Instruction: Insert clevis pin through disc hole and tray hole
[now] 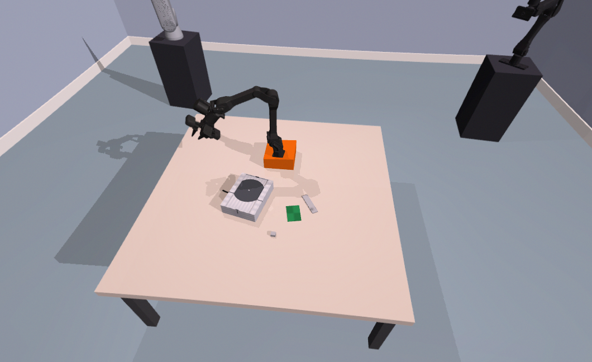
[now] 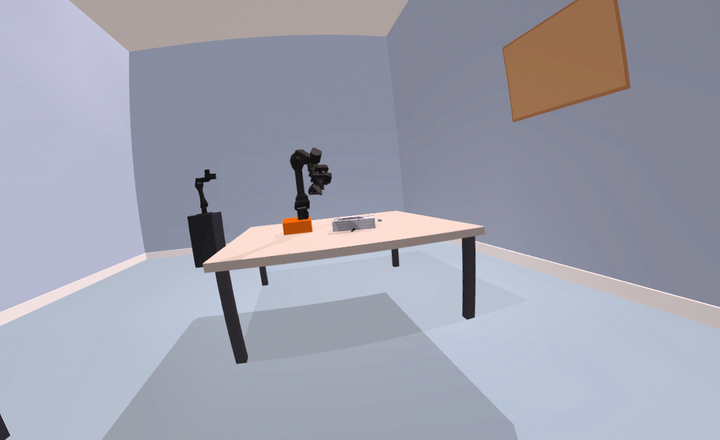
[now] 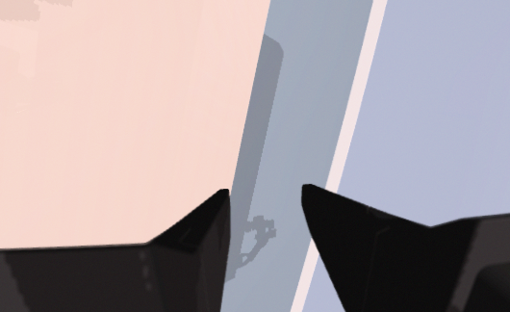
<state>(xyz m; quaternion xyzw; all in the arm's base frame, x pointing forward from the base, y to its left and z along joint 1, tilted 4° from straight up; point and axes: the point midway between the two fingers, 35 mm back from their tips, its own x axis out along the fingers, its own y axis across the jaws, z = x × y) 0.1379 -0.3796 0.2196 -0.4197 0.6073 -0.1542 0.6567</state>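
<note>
- One small grey piece (image 1: 272, 234) (image 2: 380, 220), apparently the clevis pin, is resting on the worktop (image 1: 334, 274) (image 2: 428, 224) (image 3: 122, 120) near the tray (image 1: 239, 209) (image 2: 354, 225), well apart from the claw (image 1: 196, 134) (image 2: 315, 191) (image 3: 266, 188).
- The claw is hanging above the worktop's edge region on the far side of the tray from that piece; it is standing partly open and gripping nothing.
- The dark disc (image 1: 244, 194) is lying flat in the tray, a light spot showing at its middle.
- The top view is showing a green patch (image 1: 293, 213) and a grey strip (image 1: 309, 203); the exterior view is not resolving either.
- The exterior view alone is showing an orange-brown wall board (image 2: 568, 65), its upper edge being cut off.
- The wrist view is leaving out tray, disc and pin.
- The pin's head and its exact pose are appearing too small to tell.
</note>
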